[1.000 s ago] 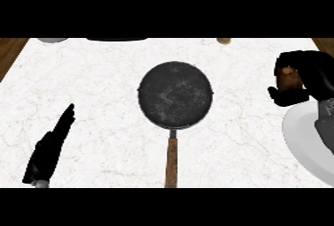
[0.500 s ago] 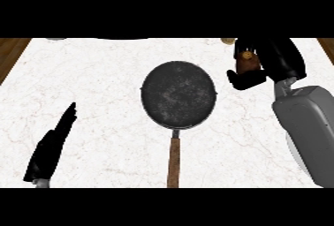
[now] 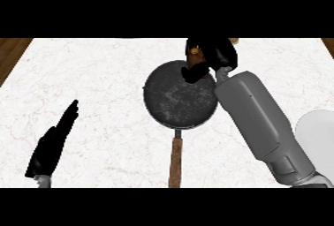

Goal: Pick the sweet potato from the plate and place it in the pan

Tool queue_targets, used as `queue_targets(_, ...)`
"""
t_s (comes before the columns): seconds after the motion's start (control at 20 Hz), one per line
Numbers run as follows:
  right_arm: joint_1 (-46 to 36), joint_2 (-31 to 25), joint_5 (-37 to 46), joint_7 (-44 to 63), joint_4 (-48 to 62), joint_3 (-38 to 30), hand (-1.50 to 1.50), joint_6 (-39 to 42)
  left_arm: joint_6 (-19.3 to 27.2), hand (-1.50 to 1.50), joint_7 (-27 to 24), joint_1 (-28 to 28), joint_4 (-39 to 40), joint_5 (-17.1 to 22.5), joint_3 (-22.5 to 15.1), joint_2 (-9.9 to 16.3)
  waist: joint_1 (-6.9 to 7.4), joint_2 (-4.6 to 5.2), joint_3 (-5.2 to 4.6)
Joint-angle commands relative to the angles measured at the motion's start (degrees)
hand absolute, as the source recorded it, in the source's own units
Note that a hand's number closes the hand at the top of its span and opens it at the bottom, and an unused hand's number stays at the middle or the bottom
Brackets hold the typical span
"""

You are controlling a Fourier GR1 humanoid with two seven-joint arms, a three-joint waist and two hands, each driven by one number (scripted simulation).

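A dark round pan [image 3: 177, 98] with a wooden handle [image 3: 175, 163] lies in the middle of the white marble counter. My right hand [image 3: 210, 55] hangs over the pan's far right rim, fingers curled round the brown sweet potato [image 3: 194, 51], of which only a small part shows. Its grey forearm [image 3: 261, 128] crosses the pan's right side. A white plate [image 3: 318, 132] shows at the right edge, partly hidden behind the forearm. My left hand [image 3: 53, 143] rests open at the lower left, fingers straight and pointing up.
Wooden floor shows beyond the counter's far left corner [image 3: 13, 48] and far right corner [image 3: 328, 43]. A small tan object [image 3: 233, 40] peeks out behind my right hand at the far edge.
My right hand has carried the sweet potato from the right side leftward to above the pan's far rim. My right forearm has moved left so the plate shows at the right. The left hand stays put.
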Motion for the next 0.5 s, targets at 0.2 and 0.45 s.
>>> queue_targets(0.2, -8.4, 6.6, 2.5, -4.7, 23.9, 1.7, 1.5, -5.7, 0.2, 0.0, -0.4, -2.0, 1.5, -2.0, -0.8, -1.4, 1.4, 0.64, -0.01)
queue_targets(0.45, -7.9, 6.7, -7.3, -5.9, 29.1, -0.7, 1.5, -0.8, -1.5, 0.0, 0.8, -3.5, 0.8, -0.6, 0.0, -0.7, 3.1, 1.03, 0.04)
